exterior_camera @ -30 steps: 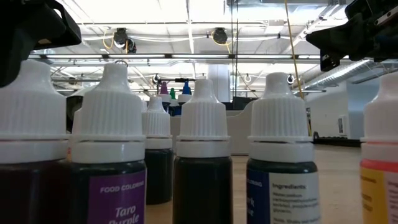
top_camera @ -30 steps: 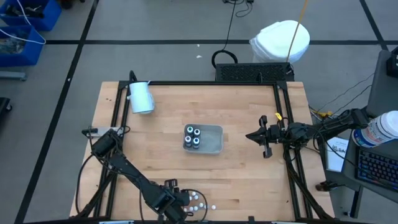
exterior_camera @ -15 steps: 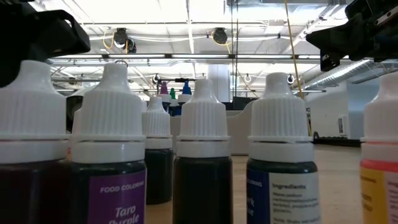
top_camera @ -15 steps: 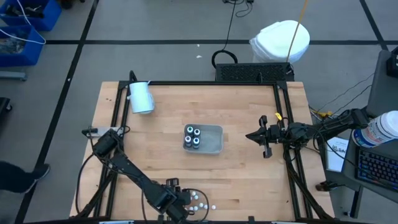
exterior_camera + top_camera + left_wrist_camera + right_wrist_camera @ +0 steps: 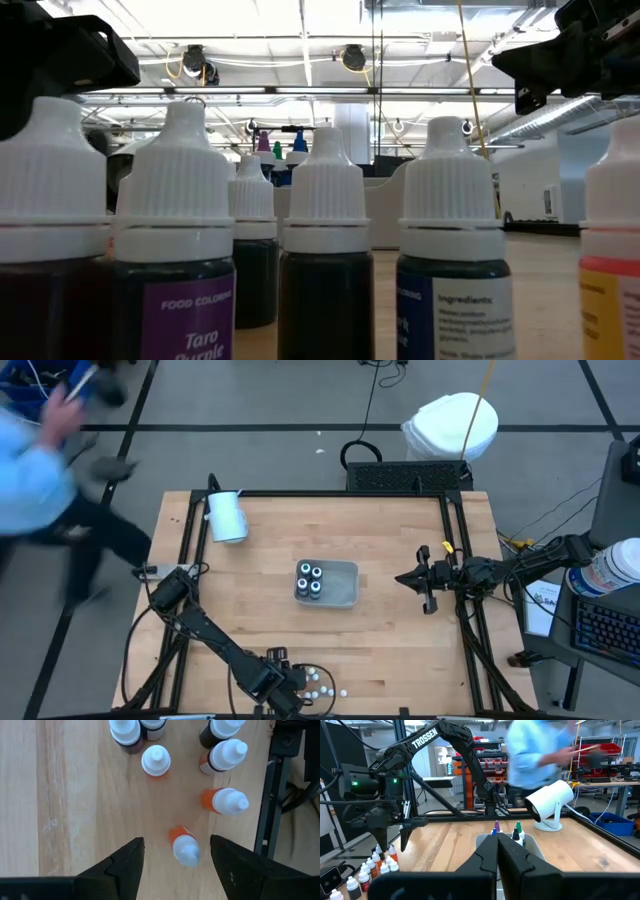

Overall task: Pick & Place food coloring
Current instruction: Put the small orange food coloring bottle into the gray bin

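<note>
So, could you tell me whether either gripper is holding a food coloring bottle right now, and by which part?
Nothing is held. The left gripper hovers open above an orange bottle among the loose bottles; the right gripper is shut on nothing beside the tray.

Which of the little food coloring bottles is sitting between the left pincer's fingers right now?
The orange bottle with the white cap, standing alone between the open left pincer fingers. The other bottles cluster farther ahead, outside the gap.

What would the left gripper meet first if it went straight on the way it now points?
The open left gripper points down at the table; first would likely be the orange-bodied bottle standing between its fingers, though depth is unclear.
</note>
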Tool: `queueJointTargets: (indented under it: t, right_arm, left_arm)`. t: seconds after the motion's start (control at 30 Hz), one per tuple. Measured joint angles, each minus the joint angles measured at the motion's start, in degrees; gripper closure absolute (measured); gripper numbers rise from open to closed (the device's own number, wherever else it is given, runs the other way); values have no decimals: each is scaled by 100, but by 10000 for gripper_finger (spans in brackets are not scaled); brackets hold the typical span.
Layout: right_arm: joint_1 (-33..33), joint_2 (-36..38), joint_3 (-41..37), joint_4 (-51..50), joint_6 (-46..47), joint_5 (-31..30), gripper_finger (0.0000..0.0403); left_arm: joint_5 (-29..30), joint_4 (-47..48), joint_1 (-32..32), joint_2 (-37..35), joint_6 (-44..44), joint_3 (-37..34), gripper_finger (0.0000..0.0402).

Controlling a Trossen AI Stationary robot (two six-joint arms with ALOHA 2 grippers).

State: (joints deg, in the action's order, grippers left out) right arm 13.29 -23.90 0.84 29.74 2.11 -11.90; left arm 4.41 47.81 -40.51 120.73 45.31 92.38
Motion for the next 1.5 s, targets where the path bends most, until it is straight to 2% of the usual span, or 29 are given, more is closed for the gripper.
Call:
queueJointTargets:
  t: [0.13,0.4,0.67,0.87,1.07,1.23,1.37,1.5]
  right_arm:
    - [0,0,0,0,0,0,403]
    - [-1,0,0,0,0,0,403]
    - [-1,0,0,0,0,0,403]
    - [-3,0,0,0,-4,0,403]
    - [-5,-2,0,-2,-44,-2,403]
    - [-5,-2,0,-2,-41,-2,403]
    - [-5,-1,0,-1,-36,-2,403]
    - [-5,-2,0,-1,-42,-2,403]
  left_arm:
    - [-12,-2,0,0,-17,2,180]
    - [-97,-13,0,0,-18,4,249]
    - [-97,-10,0,0,-96,4,301]
    - [-318,4,2,0,-355,9,344]
    - [-612,436,77,-75,-557,57,340]
    - [-639,1320,272,-142,-866,619,335]
    - [-595,2110,517,-136,-1247,1382,348]
    - [-392,2708,849,-140,-1697,2211,344]
